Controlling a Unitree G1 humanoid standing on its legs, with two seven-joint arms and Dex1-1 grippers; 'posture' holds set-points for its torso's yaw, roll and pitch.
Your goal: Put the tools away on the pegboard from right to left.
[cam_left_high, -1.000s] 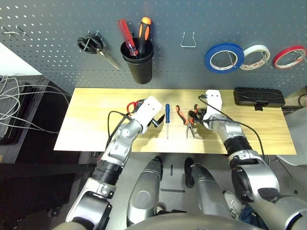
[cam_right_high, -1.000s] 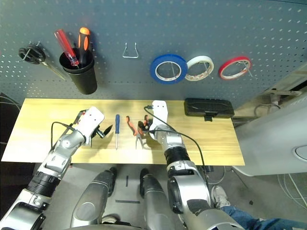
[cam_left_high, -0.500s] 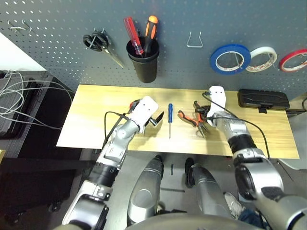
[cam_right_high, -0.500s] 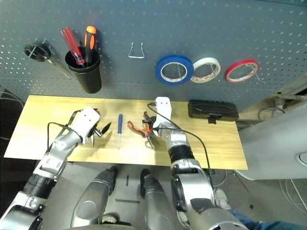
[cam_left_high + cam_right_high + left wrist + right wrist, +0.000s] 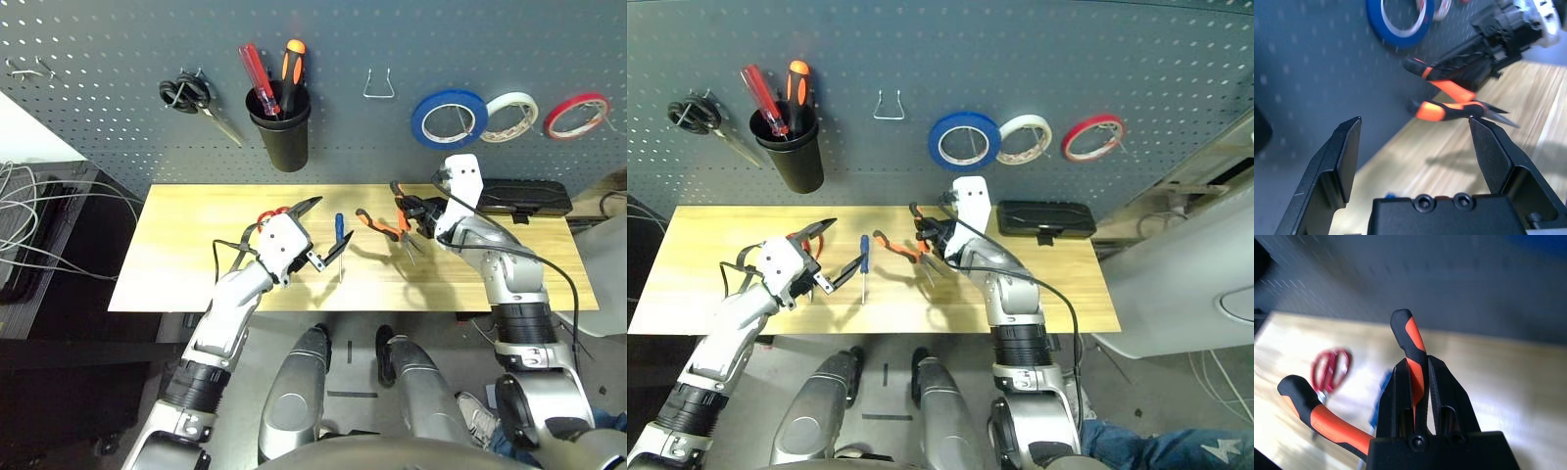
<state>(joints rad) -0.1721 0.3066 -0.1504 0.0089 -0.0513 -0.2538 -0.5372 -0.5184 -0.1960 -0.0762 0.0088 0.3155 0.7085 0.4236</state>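
Black, ridged fingers [image 5: 1448,391] of the right gripper were closed on one handle of the orange-and-black-handled pliers [image 5: 1415,350], whose smooth handles splayed above the pale wood-grain tabletop [image 5: 186,245]. Wide apart and empty, the angular left gripper [image 5: 1415,132] hovered near the slim blue-handled screwdriver [image 5: 864,257]. Glossy red-handled scissors [image 5: 1330,369] lay beyond it, while the round blue tape roll [image 5: 450,118] hung on the perforated dark grey-blue pegboard [image 5: 343,137].

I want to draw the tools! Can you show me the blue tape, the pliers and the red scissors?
Blue tape [image 5: 450,96]: left eye view, on the ring's left side.
Pliers [image 5: 1338,425]: right wrist view, on one orange-and-black handle.
Red scissors [image 5: 1329,370]: right wrist view, on the red handles.
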